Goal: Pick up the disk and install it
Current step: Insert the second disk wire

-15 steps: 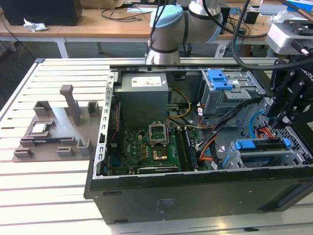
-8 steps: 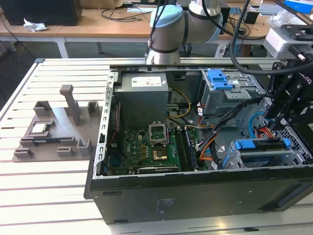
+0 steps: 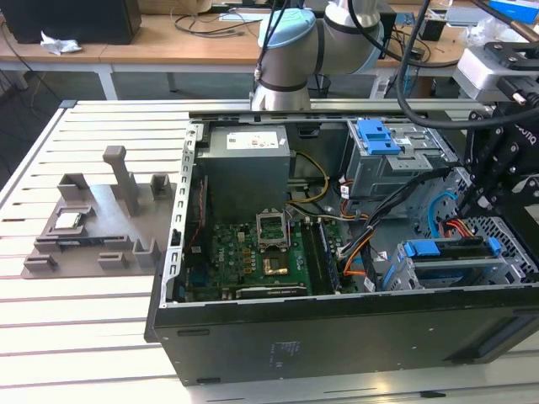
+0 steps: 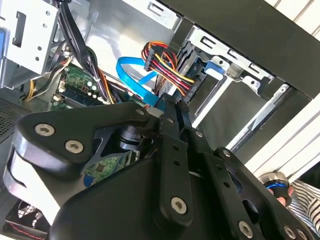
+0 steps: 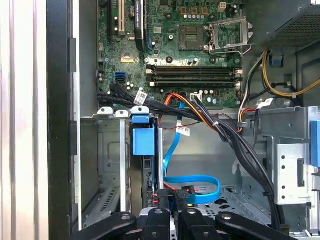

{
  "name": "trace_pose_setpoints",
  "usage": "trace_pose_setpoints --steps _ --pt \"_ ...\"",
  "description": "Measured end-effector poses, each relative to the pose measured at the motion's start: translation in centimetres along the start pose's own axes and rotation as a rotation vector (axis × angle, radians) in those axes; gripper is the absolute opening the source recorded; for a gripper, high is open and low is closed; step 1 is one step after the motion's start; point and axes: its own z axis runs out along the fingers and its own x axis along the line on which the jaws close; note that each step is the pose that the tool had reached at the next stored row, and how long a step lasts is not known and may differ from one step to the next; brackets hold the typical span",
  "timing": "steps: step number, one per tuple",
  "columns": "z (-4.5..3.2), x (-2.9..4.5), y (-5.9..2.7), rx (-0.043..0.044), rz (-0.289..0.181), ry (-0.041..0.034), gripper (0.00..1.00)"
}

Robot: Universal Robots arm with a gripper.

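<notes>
On the bench [image 3: 93, 337], at the exterior view's left, sits a grey fixture tray [image 3: 93, 223]. Centre, the open computer case [image 3: 337, 337] exposes the motherboard [image 3: 253, 261]. At right, the disk [image 3: 446, 250] sits in the drive cage [image 3: 472, 273]; the end effector [image 3: 493, 189] hovers above it, its state indeterminate.

Exterior view high above open computer case [image 3: 253, 337]; both wrist views close inside it.

We are viewing a white slatted table [image 3: 93, 337]; behind it, a wooden desk [image 3: 126, 50] is standing, carrying cables [image 3: 202, 21] and a dark box [image 3: 72, 18].
</notes>
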Motion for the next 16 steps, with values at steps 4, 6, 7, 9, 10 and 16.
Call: trace_pose_setpoints --steps 4,6,7,9,10,16 --pt "0.0 0.2 0.03 0.0 0.0 -0.0016 0.16" --pt "0.11 1.24 0.22 0.0 0.0 -0.0012 0.16" --pt "0.21 1.43 0.25 0.0 0.0 -0.0012 0.16" --pt "0.51 1.79 0.34 0.0 0.0 -0.0014 0.16" --pt "0.66 1.84 0.36 0.0 0.0 -0.0013 0.16" --pt "1.64 1.88 0.43 0.0001 0.0 -0.0014 0.16"
